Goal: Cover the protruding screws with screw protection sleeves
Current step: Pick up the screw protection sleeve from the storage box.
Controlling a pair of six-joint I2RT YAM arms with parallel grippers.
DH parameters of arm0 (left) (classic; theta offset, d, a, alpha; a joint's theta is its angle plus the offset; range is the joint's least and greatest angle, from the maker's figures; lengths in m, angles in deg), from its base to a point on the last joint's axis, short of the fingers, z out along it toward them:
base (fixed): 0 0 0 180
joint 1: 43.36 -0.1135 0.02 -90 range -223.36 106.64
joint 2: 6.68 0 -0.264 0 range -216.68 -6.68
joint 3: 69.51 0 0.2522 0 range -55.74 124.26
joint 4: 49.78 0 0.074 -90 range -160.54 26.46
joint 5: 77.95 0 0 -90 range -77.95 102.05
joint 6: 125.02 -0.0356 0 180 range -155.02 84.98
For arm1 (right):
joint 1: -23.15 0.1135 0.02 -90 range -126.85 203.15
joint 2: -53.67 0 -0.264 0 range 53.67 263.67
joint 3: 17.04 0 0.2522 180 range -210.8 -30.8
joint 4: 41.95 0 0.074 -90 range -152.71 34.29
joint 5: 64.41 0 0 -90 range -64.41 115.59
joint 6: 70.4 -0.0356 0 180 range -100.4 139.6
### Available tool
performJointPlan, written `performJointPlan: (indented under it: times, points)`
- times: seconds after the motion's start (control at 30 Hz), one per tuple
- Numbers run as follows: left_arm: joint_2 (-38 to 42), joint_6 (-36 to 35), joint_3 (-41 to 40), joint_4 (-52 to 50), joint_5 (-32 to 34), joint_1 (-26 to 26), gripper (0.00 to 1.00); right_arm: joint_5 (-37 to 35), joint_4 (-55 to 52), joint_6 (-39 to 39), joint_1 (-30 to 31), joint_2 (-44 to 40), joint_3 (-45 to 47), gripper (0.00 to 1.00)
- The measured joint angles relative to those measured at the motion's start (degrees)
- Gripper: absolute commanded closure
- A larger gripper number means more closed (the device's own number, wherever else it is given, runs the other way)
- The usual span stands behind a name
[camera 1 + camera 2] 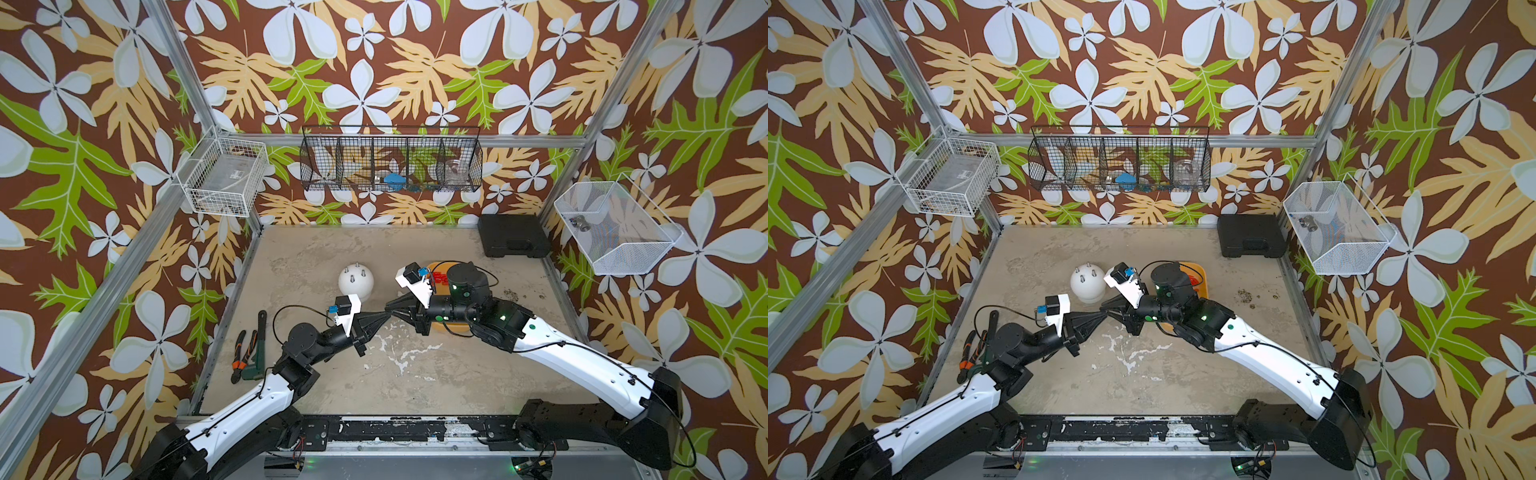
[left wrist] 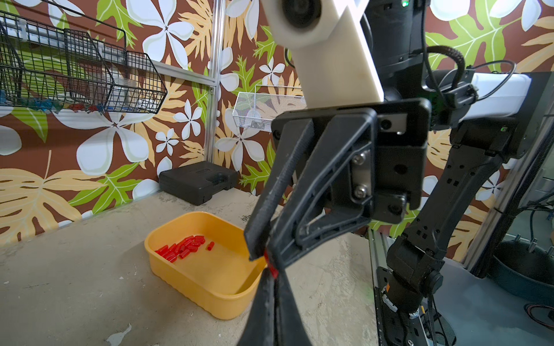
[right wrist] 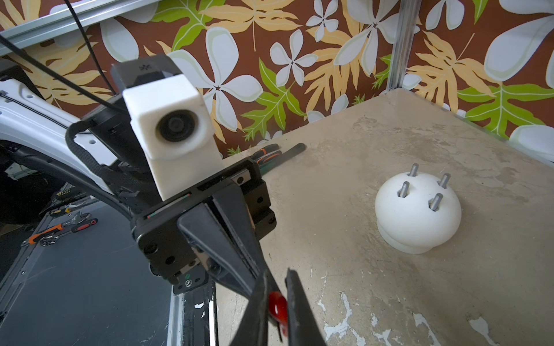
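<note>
At the table's left edge, pliers [image 1: 239, 353] with orange-and-black handles are lying beside a dark green tool. The left arm is rising from the near-left base and bending at the elbow, and its wrist is pointing level toward the middle of the table. The left gripper [image 1: 384, 319] is hanging above the bare tabletop. Its jaws are pressing together on one end of a single red sleeve [image 2: 271, 266]. A small pale mark on the black housing above that arm's wrist camera is too small to read.

Just beyond the left gripper, the white dome [image 1: 355, 282] is sitting on the table. The four protruding screws [image 3: 436, 202] are sticking up from its top, all bare.

The right gripper [image 1: 391, 309] is meeting the left one tip to tip. Its two fingers [image 3: 299, 302] are closing against the sides of the same sleeve, as the right wrist view shows. The right arm is reaching in from the near-right base, its white forearm slanting toward the centre. Its wrist is hanging over the near end of the orange-yellow tray [image 2: 221, 308].

The remaining screw protection sleeves [image 2: 183, 248] are lying heaped at one end of that tray, with one a little apart. A closed black case [image 1: 513, 235] is resting in the far right corner, and any writing on it is not legible.
</note>
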Motion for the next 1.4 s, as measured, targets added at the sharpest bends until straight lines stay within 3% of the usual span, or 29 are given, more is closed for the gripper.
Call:
performJointPlan:
  times: [0.13,0.63,0.67,0.73,0.8,0.87,0.97,1.1,1.2,1.4]
  points:
    - [0.0,0.0,0.0,-0.3,0.2,0.0,1.0,0.2,0.1,-0.1,0.0,0.0,0.0,1.0]
    - [0.1,0.0,0.0,-0.4,0.2,0.0,1.0,1.2,1.0,-0.9,-0.2,-0.2,0.4,1.0]
    - [0.1,0.0,0.0,-0.3,0.1,0.0,1.0,1.4,1.0,-0.9,-0.2,-0.2,0.4,0.98]
    - [0.2,0.0,0.0,0.0,0.1,0.0,1.0,1.6,1.1,-1.0,-0.4,-0.4,0.4,0.81]
    - [0.2,0.0,0.0,0.3,-0.3,0.0,1.0,2.0,1.7,-1.9,-0.8,-1.0,1.1,0.77]
    - [0.3,0.0,0.0,0.5,-0.2,0.1,1.0,2.4,1.7,-2.1,-1.5,-1.6,1.7,0.65]
    - [0.3,0.0,0.0,0.7,-0.3,0.1,1.0,2.9,1.7,-1.9,-1.9,-1.8,2.0,0.64]
    - [0.2,0.0,0.0,0.8,-0.3,0.1,1.0,4.5,1.7,-1.7,-1.9,-1.3,2.1,0.66]
    - [0.2,0.0,0.0,0.8,-0.9,0.1,1.0,5.9,1.6,-1.4,-2.1,-0.4,2.0,0.83]
    - [0.3,0.0,0.0,0.2,-0.1,0.1,1.0,7.1,1.9,-1.3,-2.1,0.2,1.5,0.95]
